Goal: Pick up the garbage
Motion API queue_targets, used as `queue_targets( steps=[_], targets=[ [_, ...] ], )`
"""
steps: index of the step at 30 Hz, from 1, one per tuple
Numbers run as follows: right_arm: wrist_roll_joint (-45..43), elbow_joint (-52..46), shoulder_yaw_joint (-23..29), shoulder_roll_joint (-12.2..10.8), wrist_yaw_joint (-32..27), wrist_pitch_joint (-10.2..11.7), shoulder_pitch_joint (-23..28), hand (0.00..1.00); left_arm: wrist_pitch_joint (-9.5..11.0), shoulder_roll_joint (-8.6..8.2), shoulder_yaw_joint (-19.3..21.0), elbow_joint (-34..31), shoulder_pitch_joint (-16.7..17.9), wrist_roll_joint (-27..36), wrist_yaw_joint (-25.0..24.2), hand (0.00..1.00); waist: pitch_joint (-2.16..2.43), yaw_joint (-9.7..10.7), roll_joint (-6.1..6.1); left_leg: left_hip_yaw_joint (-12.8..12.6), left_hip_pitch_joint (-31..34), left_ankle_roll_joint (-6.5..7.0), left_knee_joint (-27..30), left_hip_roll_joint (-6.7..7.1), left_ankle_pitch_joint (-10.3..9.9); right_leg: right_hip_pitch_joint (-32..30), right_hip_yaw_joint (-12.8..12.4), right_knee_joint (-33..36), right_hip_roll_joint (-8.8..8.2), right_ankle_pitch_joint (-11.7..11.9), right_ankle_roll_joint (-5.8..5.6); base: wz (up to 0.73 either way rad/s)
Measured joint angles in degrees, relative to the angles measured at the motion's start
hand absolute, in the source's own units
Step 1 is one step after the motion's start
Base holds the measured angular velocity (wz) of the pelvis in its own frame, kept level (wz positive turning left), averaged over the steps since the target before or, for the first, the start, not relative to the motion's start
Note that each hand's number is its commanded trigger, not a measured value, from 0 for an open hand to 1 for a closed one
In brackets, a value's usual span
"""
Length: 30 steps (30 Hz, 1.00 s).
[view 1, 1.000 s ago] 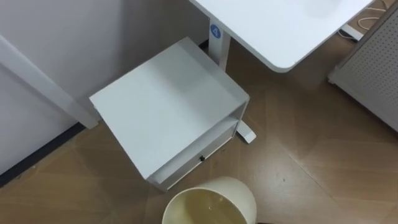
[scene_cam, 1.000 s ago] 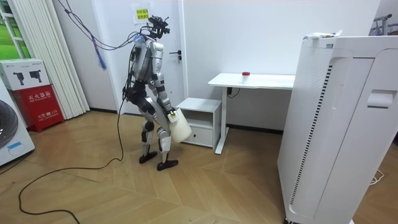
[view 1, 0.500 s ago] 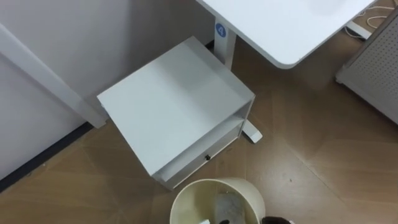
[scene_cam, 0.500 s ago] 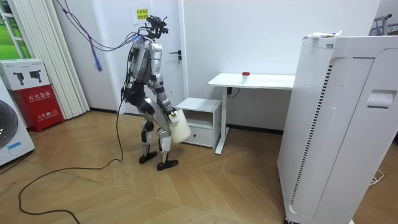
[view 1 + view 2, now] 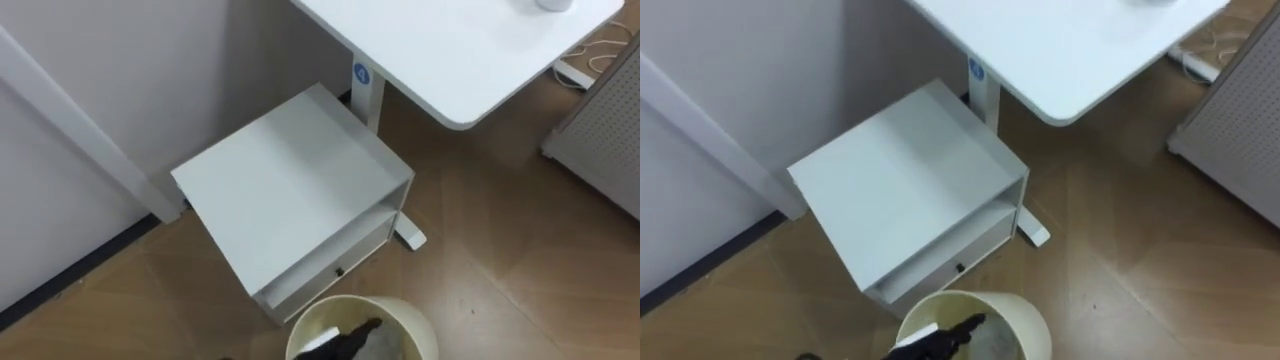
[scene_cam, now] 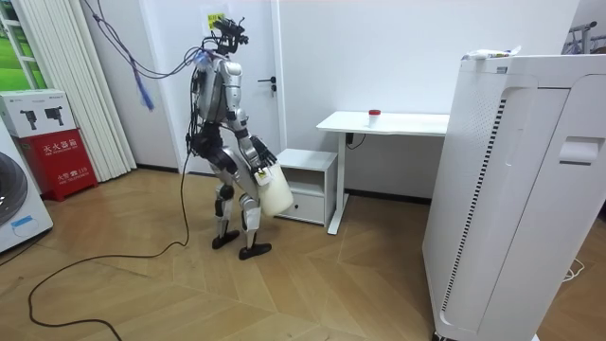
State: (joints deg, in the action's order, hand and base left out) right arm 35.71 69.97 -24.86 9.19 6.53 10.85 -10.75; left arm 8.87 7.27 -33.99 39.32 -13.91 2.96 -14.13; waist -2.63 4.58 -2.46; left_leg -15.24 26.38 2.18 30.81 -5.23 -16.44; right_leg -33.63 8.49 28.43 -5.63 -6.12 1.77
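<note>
Left hand (image 5: pixel 936 341) over the bin (image 5: pixel 980 296)
Fingers (image 5: pixel 962 327) loose, gripping nothing, pointing across the bin's mouth; cabinet (image 5: pixel 900 180) just beyond.

The bin (image 5: pixel 405 308) at 6 o'clock in the eye views is pale cream, and the black left hand (image 5: pixel 352 338) shows dark against it. At the centre the cabinet (image 5: pixel 290 190) is plain white, its drawer marked by 1 small dark knob (image 5: pixel 340 270). The tabletop (image 5: pixel 450 50) at 1 o'clock is white too, and its white leg carries 1 round blue sticker (image 5: pixel 361 73). The floor (image 5: pixel 520 260) is warm brown wood with fine grain and plank seams. The wall (image 5: pixel 150 70) at 10 o'clock is light grey. At 3 o'clock a pale grey panel (image 5: pixel 605 130) is dotted with rows of small holes. In the room view the tabletop bears 1 small red thing (image 6: pixel 375 115), and at 9 o'clock stands a red box (image 6: pixel 52 142) with a white label.
</note>
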Motion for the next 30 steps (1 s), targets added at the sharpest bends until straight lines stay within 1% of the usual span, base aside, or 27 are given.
queue_targets(
  steps=[2,3,4,6,8,9,12,14,16,17,18,19,20,21,22,24,26,27,28,29,30],
  targets=[
    [-0.2,0.0,1.3,0.1,0.7,-0.2,0.8,1.0,0.5,0.71,0.8,-1.9,0.3,0.4,0.0,0.0,-0.16,0.0,0.01,-0.1,-1.9,-0.21,-1.0,-0.17,-0.1,2.1,0.0,-1.3,0.5,0.1,-0.15,-0.08],
    [-0.7,0.0,2.4,0.2,0.9,-0.4,1.0,1.0,0.5,1.13,2.0,-3.6,1.0,0.2,0.0,0.0,-0.17,0.0,-0.01,-0.2,-3.4,-0.35,-2.1,-0.13,0.0,3.4,-0.2,-2.4,0.81,0.3,-0.3,-0.1],
    [-1.1,-0.1,2.9,0.2,1.0,-0.4,1.3,1.0,0.6,1.15,2.5,-4.2,1.3,0.2,0.0,0.0,-0.16,0.0,-0.01,-0.3,-4.1,-0.41,-2.6,-0.07,0.1,4.0,-0.3,-2.9,0.92,0.4,-0.38,-0.11],
    [-1.5,-1.2,5.1,0.7,1.2,-0.5,3.1,1.0,0.8,1.92,3.9,-7.4,1.7,0.3,0.2,0.0,-0.17,0.1,0.05,-0.5,-6.9,-0.54,-4.6,0.16,0.2,6.4,-0.5,-3.9,1.16,0.5,-0.62,-0.07],
    [-1.6,-1.2,7.7,0.8,2.0,-0.5,4.2,1.0,1.3,2.09,6.1,-9.5,2.6,0.3,0.4,0.0,-0.15,0.3,0.1,-0.5,-9.3,-0.7,-6.3,0.34,0.3,8.6,-0.5,-5.0,1.66,0.4,-0.82,-0.02],
    [-1.5,-1.2,8.8,1.1,2.1,-0.5,4.7,1.0,2.0,2.13,7.2,-10.8,3.0,0.3,1.0,0.0,-0.1,0.5,0.09,-0.4,-10.8,-0.83,-7.4,0.71,0.4,10.1,-0.5,-5.9,1.68,0.3,-1.01,0.0],
    [-1.9,-1.3,11.0,1.8,2.4,-0.4,6.3,1.0,3.3,2.33,10.3,-15.6,5.4,0.2,2.6,0.0,0.19,0.8,0.35,-0.4,-14.2,-0.96,-9.5,0.9,0.5,13.0,-0.3,-7.2,1.77,-0.2,-1.61,0.0],
    [-1.8,-1.6,12.7,1.9,2.5,-0.4,7.2,1.0,3.4,2.66,11.7,-18.2,6.5,0.2,3.5,0.0,0.32,1.1,0.6,-0.4,-15.8,-0.97,-10.1,0.94,0.5,14.7,-0.3,-7.9,1.77,-0.3,-1.81,0.0],
    [-2.4,-2.0,13.9,1.9,2.9,-0.2,8.8,1.0,3.4,3.49,13.4,-21.3,7.9,0.2,4.0,0.0,0.67,1.8,0.98,-0.4,-18.7,-0.97,-11.9,1.1,0.5,17.6,0.1,-9.3,2.07,-0.5,-2.13,0.0],
    [-2.6,-2.0,14.2,1.9,3.0,-0.2,9.3,1.0,3.5,3.74,13.6,-21.9,8.1,0.2,4.1,0.0,0.89,1.9,1.14,-0.4,-19.4,-0.98,-12.3,1.13,0.5,18.3,0.2,-9.7,2.12,-0.6,-2.21,0.04],
    [-3.0,-2.1,14.9,1.8,3.1,-0.2,10.3,1.0,3.8,4.43,13.7,-22.9,8.4,0.2,4.6,0.0,1.18,2.0,1.47,-0.4,-20.7,-0.98,-13.0,1.15,0.5,19.5,0.3,-10.1,2.22,-0.6,-2.32,0.0],
    [-3.5,-2.7,14.9,1.8,3.3,-0.2,11.3,1.0,3.9,4.83,13.7,-24.0,8.6,0.4,5.0,0.0,1.55,2.1,1.8,-0.4,-21.8,-0.98,-13.4,1.15,0.5,20.3,0.4,-10.1,2.27,-0.7,-2.33,0.0],
    [-3.6,-2.9,14.9,1.9,3.4,-0.2,11.7,1.0,3.9,5.1,13.7,-24.5,8.7,0.5,5.1,0.0,1.59,2.1,1.94,-0.4,-22.2,-0.98,-13.5,1.14,0.5,20.7,0.5,-10.1,2.26,-0.7,-2.33,0.0],
    [-3.6,-3.2,15.0,1.9,3.5,-0.2,12.2,1.0,3.9,5.36,13.8,-25.5,8.7,0.9,5.3,0.0,1.79,2.2,2.16,-0.4,-22.8,-0.98,-13.5,1.16,0.5,21.2,0.6,-10.0,2.19,-0.6,-2.33,0.0],
    [-3.5,-3.2,15.0,1.8,3.6,-0.2,12.5,1.0,4.0,5.3,13.8,-26.2,8.7,1.1,5.7,0.0,1.86,2.6,2.34,-0.4,-23.7,-0.98,-13.7,1.29,0.5,21.9,0.9,-9.9,2.07,-0.6,-2.33,0.0],
    [-3.5,-3.4,15.1,1.8,3.6,-0.4,12.7,1.0,4.0,5.17,13.8,-26.8,8.7,1.1,6.2,0.0,1.85,2.9,2.35,-0.6,-25.6,-0.97,-14.6,1.6,0.5,23.2,0.9,-10.0,2.05,-0.6,-2.33,-0.13],
    [-3.4,-4.2,15.2,1.7,3.6,-0.5,12.7,1.0,4.2,5.1,14.0,-27.5,8.6,1.4,6.4,0.0,1.85,3.0,2.42,-1.9,-26.8,-0.96,-15.3,1.91,0.5,23.6,0.9,-10.1,1.91,-0.6,-2.45,-0.33],
    [-3.7,-5.2,15.1,1.8,3.6,-0.6,12.7,1.0,4.5,5.16,14.6,-27.6,8.6,1.4,6.7,0.0,1.81,2.9,2.59,-3.4,-27.2,-0.95,-15.4,2.11,0.5,23.3,0.9,-9.7,1.79,-0.4,-2.64,-0.42],
    [-3.8,-5.7,15.0,1.8,3.6,-0.8,12.7,1.0,4.5,5.17,14.8,-27.6,8.6,1.4,7.2,0.0,1.86,2.7,2.71,-4.4,-27.4,-0.95,-15.4,2.24,0.5,23.1,0.8,-9.7,1.76,-0.3,-2.75,-0.67],
    [-4.0,-5.9,14.9,1.7,3.7,-1.0,12.8,1.0,4.5,5.14,15.5,-27.5,8.8,1.3,8.1,0.0,1.79,2.4,2.96,-6.1,-27.9,-0.89,-15.4,2.54,0.5,22.8,0.9,-9.7,1.82,0.4,-2.49,-0.71],
    [-4.4,-6.1,14.9,1.6,4.2,-1.1,12.5,1.0,4.5,5.06,16.2,-27.6,8.8,1.3,9.4,0.0,1.81,2.3,3.16,-7.5,-28.2,-0.8,-15.5,2.5,0.6,22.5,1.2,-10.0,1.93,1.2,-2.19,-0.86]
  ],
)
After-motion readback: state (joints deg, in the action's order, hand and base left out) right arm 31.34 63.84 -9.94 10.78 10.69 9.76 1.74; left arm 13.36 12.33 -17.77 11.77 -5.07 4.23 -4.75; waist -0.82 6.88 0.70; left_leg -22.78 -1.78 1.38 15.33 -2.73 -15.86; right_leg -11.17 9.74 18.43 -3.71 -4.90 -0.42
